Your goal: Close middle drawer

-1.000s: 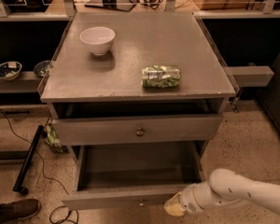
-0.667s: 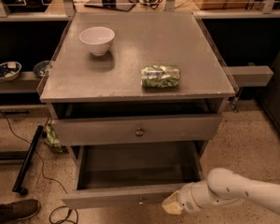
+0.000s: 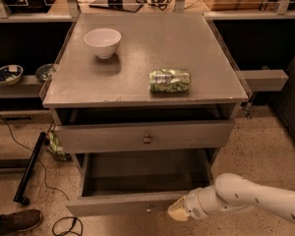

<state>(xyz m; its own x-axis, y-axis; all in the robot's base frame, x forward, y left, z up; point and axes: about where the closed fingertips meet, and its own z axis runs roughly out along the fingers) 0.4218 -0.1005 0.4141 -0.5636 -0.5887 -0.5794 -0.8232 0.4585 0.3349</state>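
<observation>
Arm (image 3: 258, 200) in low from right, gripper (image 3: 179, 213) at mid drawer (image 3: 113, 205) front, right end. Mid drawer wide open. Grip state: can't tell.

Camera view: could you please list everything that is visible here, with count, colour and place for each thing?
cabinet: one, grey, centre of the view
bowl: one, white, on the cabinet top, rear left
packet: one, green, lying on the cabinet top, front right of centre
upper drawer: one, grey with a round knob, under the top, slightly open
middle drawer: one, grey with a small knob, below the upper drawer, pulled far out
small bowls: two, colour unclear, on the low shelf at left
pole: one, black, lying on the floor at left
shoe: one, brown, bottom left corner
arm: one, white, entering from the lower right
gripper: one, cream, at the middle drawer's front strip, right of its knob
</observation>
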